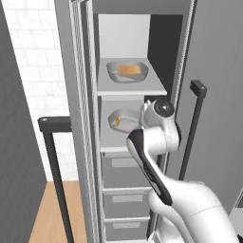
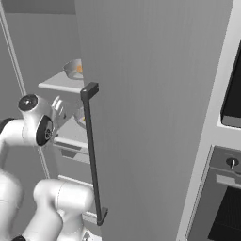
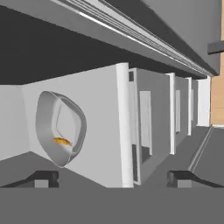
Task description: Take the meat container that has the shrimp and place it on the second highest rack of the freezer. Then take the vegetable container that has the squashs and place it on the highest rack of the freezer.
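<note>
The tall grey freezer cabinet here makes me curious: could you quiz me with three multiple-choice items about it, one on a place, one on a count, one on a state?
1. Where is the grey shallow tub with the big tan-orange lumps?
A top shelf
B lower shelf
C a drawer

2. How many orange pieces lie in the other grey tub?
A one
B three
C five

3. How do the robot's jaws stand?
A shut on a tub
B open, holding nothing
C shut on the handle

Answers: 1 A, it sits on the upper pale shelf. 2 A, a single small curved orange piece. 3 B, the hand view shows both dark fingertips wide apart, clear of the tub.
</note>
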### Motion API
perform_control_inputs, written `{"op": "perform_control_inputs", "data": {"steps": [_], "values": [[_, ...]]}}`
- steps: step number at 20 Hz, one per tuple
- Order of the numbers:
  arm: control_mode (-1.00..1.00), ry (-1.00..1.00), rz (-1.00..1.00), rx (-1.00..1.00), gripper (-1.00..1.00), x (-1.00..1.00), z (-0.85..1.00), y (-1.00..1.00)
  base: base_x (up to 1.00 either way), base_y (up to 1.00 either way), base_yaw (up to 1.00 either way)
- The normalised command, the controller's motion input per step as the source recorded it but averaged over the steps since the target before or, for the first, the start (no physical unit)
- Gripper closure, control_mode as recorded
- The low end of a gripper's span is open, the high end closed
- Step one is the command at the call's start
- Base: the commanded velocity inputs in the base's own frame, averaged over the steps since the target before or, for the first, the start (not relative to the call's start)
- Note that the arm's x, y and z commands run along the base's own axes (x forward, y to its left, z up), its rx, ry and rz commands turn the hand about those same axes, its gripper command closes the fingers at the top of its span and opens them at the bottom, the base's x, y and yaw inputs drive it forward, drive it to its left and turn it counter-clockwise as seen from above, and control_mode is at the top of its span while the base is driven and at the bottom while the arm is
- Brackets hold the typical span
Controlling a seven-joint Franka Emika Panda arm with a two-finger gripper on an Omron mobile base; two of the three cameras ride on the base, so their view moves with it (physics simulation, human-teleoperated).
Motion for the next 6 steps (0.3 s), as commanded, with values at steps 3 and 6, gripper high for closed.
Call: {"op": "perform_control_inputs", "data": {"steps": [3,6], "values": [[-1.0,0.06,0.0,0.0,-1.0,-0.96,1.0,0.0,0.0,0.0,0.0],[-1.0,0.01,0.0,0.0,-1.0,-0.97,1.0,0.0,0.0,0.0,0.0]]}}
